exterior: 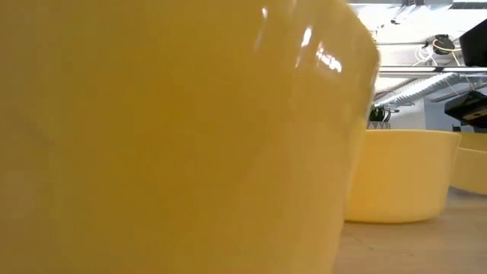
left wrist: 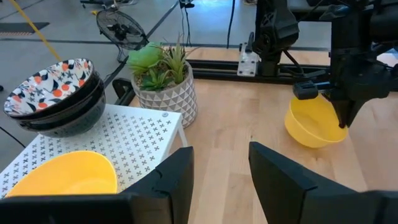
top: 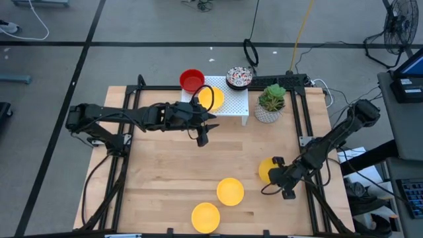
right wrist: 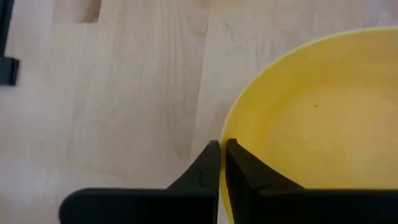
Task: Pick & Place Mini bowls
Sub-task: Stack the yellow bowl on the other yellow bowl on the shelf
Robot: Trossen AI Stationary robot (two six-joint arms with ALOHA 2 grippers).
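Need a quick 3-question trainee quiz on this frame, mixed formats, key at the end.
1. True or false: the right gripper has its fingers pinched on the rim of a yellow bowl.
2. Multiple choice: on the white rack, the left gripper hangs over which bowl? A) a red bowl B) the yellow rack bowl C) the patterned bowl
3. Fill in: the red bowl sits at the table's far edge beside the ____.

Key: 1 true; 2 B; 3 rack
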